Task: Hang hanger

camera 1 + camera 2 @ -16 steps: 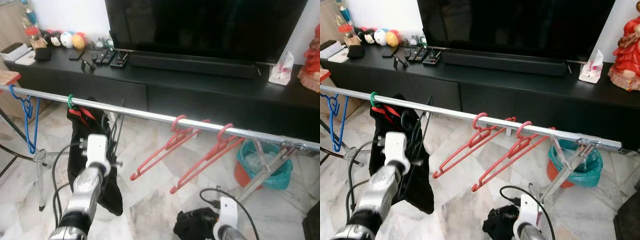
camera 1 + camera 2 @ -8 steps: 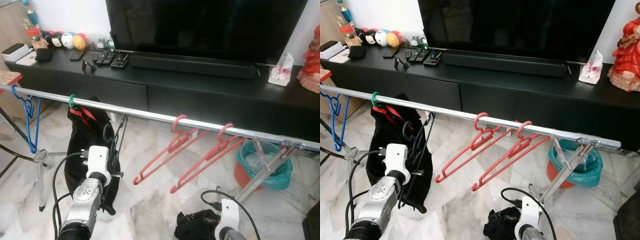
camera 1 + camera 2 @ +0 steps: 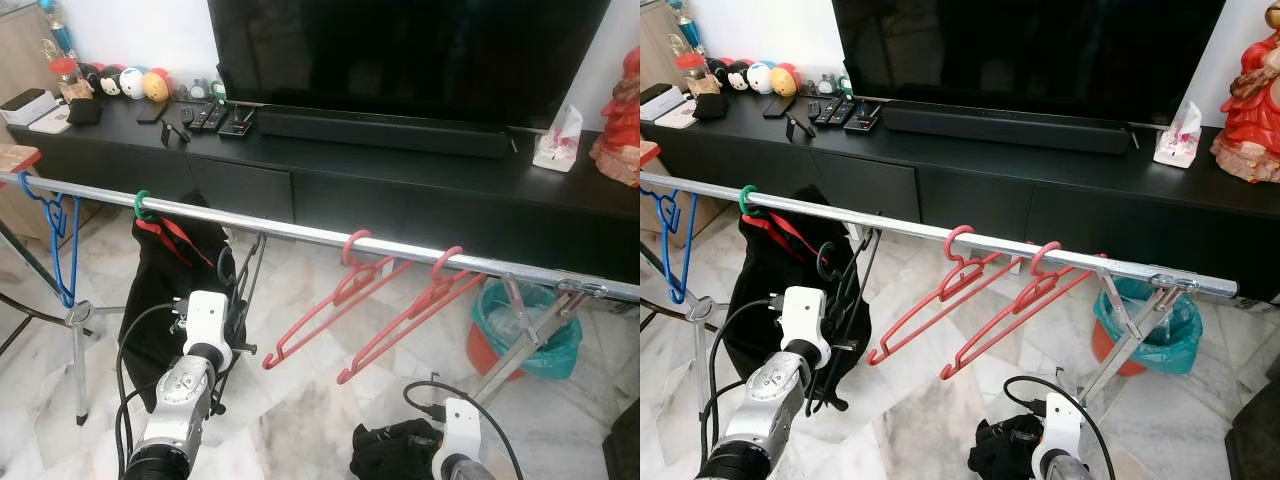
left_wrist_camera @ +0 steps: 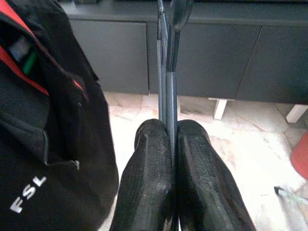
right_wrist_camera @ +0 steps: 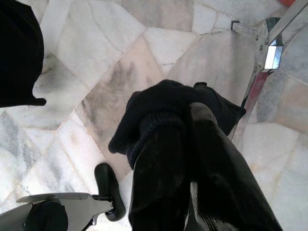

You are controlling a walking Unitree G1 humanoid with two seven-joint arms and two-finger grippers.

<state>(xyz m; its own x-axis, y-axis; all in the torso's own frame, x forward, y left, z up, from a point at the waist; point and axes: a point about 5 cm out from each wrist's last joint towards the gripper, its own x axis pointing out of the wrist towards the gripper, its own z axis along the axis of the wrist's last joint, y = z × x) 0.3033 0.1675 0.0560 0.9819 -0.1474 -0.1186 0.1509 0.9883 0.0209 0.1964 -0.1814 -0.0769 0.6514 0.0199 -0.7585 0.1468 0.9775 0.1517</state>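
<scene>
A silver clothes rail (image 3: 300, 232) runs across in front of me. Two red hangers (image 3: 345, 295) (image 3: 420, 315) hang on it right of the middle, and a blue hanger (image 3: 60, 235) at its far left. A green-hooked hanger (image 3: 142, 204) carries a black garment (image 3: 165, 290). My left gripper (image 4: 172, 132) is shut on the thin bar of a dark hanger (image 4: 166, 72), whose hook (image 3: 224, 262) sits below the rail beside the black garment. My right gripper (image 5: 185, 115) is low near the floor, shut on a black knitted cloth (image 5: 163, 103).
A long black TV cabinet (image 3: 400, 175) with a large TV (image 3: 410, 50) stands behind the rail. Remotes and small toys (image 3: 150, 85) lie on its left end. A teal bin (image 3: 525, 330) and the rail's stand legs (image 3: 520, 355) are at right. The floor is marble tile.
My left arm has drifted slightly right with the dark hanger, and its hook is still below the rail. The right arm has moved a little at about the same height.
</scene>
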